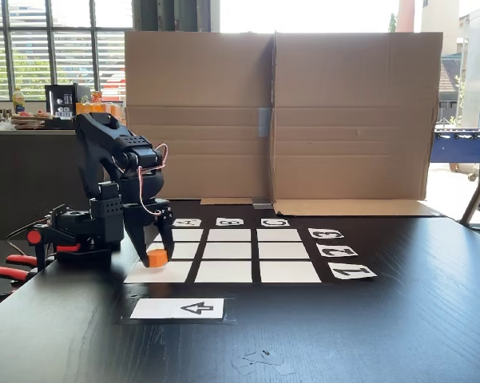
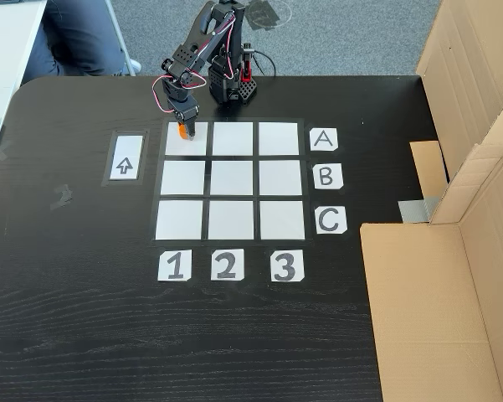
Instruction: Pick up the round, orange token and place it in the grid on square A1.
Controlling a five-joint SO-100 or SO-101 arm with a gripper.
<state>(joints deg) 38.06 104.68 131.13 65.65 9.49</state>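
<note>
Two gripper (image 1: 159, 257) fingers narrowly parted, clamping orange token (image 1: 156, 258) over square A1 (image 2: 187, 144) of grid (image 2: 231, 178).

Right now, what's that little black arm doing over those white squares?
A small black robot arm holds an orange token between its fingers, low over the corner cell of a nine-square paper grid. That cell, square A1, lines up with the A card and the 1 card. Whether the token already touches the paper is hard to tell; the fingers are closed around it.
</note>
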